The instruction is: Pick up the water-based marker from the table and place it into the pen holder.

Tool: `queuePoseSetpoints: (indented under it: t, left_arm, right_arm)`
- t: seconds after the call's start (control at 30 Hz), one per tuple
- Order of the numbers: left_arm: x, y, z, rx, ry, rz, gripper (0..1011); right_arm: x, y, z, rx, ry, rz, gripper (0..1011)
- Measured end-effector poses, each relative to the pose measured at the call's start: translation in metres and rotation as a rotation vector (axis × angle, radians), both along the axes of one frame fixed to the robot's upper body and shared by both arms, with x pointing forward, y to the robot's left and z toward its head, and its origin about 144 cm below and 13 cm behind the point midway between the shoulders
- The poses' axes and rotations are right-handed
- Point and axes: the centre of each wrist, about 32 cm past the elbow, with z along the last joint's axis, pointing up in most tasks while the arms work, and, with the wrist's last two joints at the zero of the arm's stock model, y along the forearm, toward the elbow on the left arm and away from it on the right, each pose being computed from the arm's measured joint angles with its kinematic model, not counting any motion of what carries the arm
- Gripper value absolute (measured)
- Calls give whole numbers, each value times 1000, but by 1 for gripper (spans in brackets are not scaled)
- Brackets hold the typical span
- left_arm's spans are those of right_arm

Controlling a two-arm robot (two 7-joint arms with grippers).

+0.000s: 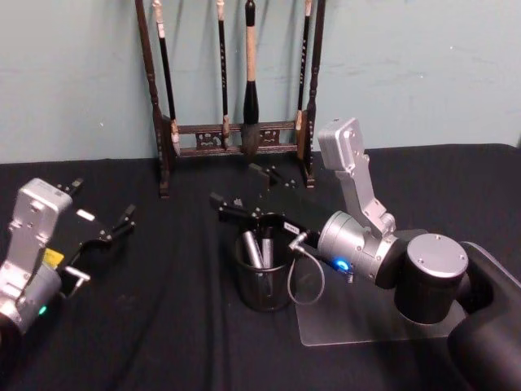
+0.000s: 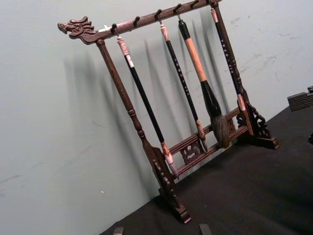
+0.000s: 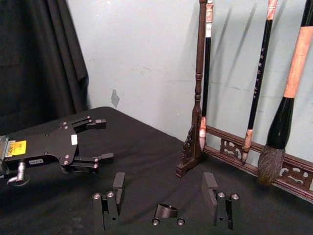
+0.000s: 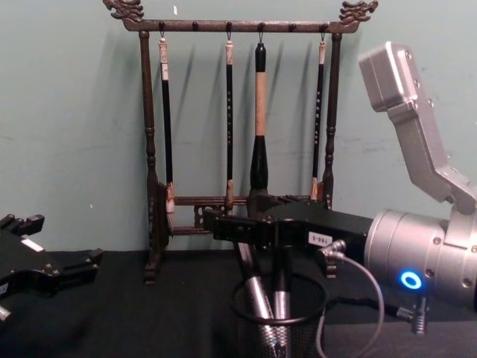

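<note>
Two markers (image 1: 256,248) are seen standing inside the pen holder (image 1: 262,295); placement is judged done. The right tool (image 1: 244,191), released, hangs just above it; withdrawal remains. The left tool (image 1: 102,213), released, is parked well left of it above the desk (image 1: 163,326).

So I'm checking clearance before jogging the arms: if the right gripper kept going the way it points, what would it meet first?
Probably the brush rack's left post, or the wall just beside it; the right gripper, open above the pen holder, faces that way, though depth is unclear.
</note>
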Motion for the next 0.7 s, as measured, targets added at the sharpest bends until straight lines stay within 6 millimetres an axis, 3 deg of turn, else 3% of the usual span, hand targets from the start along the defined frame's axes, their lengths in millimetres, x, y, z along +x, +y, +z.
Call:
queuePoseSetpoints:
  t: [0.4, 0.7]
  left_arm:
    - [0, 0, 0, 0, 0, 0, 1001]
    - [0, 0, 0, 0, 0, 0, 1001]
  right_arm:
    - [-1, -8, 8, 20, -23, -13, 1002]
    - [-1, -28, 22, 36, -77, -94, 1002]
